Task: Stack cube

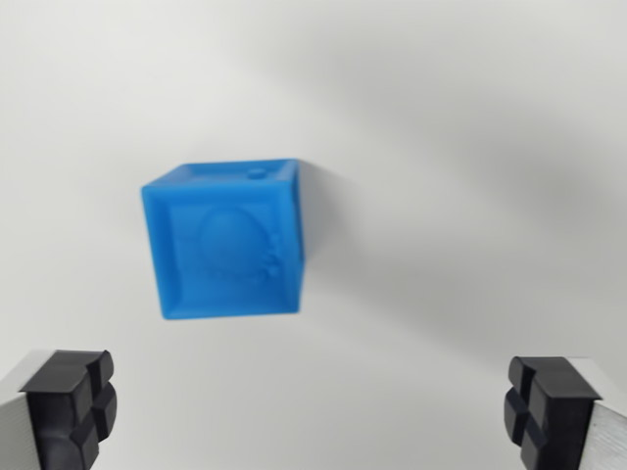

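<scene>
Right now, in the wrist view, the blue cube (227,243) sits on the white table (470,147), a bit toward ten o'clock from the middle. The gripper (312,406) is wide apart and holds nothing, with its black pads (71,401) at seven and five o'clock. I think it is reaching for the cube. Next it should slide toward eleven o'clock and go down. No second cube shows. Nothing is in the way.

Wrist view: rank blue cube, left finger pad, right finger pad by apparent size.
1. blue cube, clearly largest.
2. left finger pad and right finger pad: look alike, both cropped by the frame, so unranked. Nearness to the camera inflates both.
</scene>
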Controlling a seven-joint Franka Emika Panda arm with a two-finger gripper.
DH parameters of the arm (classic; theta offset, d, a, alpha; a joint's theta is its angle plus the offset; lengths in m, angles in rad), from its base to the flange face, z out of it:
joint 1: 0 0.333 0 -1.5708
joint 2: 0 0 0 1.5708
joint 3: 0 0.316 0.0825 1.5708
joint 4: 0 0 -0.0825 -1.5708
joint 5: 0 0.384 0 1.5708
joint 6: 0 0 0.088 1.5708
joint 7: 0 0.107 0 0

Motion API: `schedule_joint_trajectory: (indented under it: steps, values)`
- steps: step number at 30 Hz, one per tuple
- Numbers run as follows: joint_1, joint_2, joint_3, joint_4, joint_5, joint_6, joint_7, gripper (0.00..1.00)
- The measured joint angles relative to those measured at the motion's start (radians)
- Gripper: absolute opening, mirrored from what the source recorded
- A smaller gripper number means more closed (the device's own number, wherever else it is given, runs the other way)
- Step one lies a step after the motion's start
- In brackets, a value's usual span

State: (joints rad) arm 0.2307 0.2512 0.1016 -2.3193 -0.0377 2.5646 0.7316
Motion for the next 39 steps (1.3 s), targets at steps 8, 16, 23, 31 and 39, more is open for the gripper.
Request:
schedule_joint_trajectory:
  steps: [8,16,23,31,39]
  values:
    - [0.044,0.049,0.005,-0.001,-0.019,0.048,0.007,1.00]
    - [0.060,0.122,-0.005,0.005,-0.033,0.115,0.014,1.00]
    - [0.071,0.194,-0.018,0.017,-0.043,0.172,0.022,1.00]
    - [0.085,0.258,-0.034,0.034,-0.046,0.221,0.026,1.00]
    - [0.094,0.293,-0.043,0.045,-0.047,0.245,0.026,1.00]
